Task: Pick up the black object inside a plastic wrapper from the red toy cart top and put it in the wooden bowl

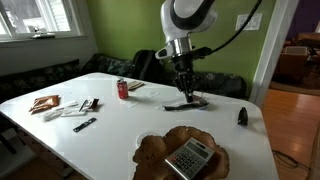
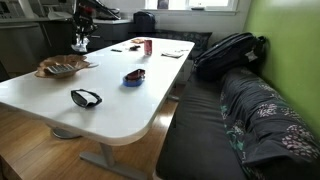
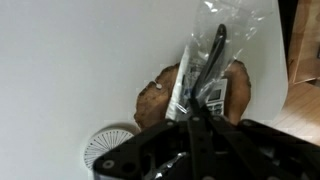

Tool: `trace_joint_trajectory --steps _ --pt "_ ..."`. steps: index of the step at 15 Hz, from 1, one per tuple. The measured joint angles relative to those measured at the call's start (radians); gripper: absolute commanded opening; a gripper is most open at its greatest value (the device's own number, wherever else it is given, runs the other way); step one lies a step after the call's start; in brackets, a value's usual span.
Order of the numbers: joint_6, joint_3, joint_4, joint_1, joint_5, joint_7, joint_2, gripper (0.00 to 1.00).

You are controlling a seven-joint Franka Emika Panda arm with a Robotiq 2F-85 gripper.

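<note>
We note: wrapper [image 3: 240, 40] clear glossy plastic, crinkled; wooden bowl [image 3: 150, 100] brown, rough-edged; table [image 3: 70, 70] smooth white.

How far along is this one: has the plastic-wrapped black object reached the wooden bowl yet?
It is over the bowl, not yet in it. Done: the pickup. In the wrist view the gripper is shut on the clear plastic wrapper with the black object. In hand: the wrapper hangs from the gripper, above the lobed wooden bowl, which holds a grey calculator. Left: release it into the bowl.
</note>
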Motion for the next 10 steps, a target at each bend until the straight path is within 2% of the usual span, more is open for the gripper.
trace_joint_trajectory --steps 4,7,8,10 --pt "-0.004 0.024 0.089 0.061 -0.008 -0.041 0.105 0.0" --pt "-0.063 0.048 0.125 0.086 -0.008 -0.093 0.151 0.0" --pt "-0.08 0.053 0.131 0.093 -0.008 -0.108 0.16 0.26" --pt "-0.096 0.056 0.138 0.105 -0.009 -0.126 0.176 0.32"
